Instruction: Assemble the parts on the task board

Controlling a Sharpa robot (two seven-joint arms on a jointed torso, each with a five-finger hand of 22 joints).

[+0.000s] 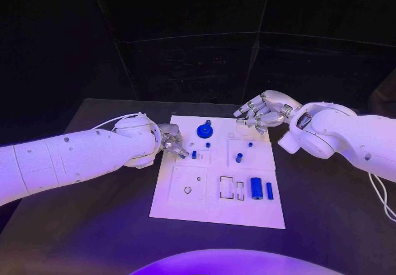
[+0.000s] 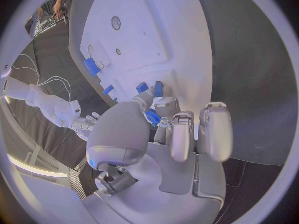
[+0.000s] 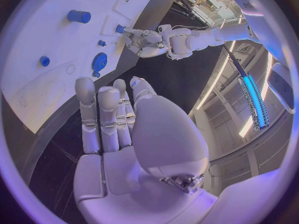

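the left hand pinches a small blue part in its fingers, poised over the task board left edge; the right hand hovers empty, fingers loosely spread, beyond the far corner.

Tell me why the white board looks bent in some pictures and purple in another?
In the head view, violet light tints the task board and its edges run straight; in the left wrist view the fisheye lens curves the board's edge behind the left hand; in the right wrist view it bulges round too, past the right hand.
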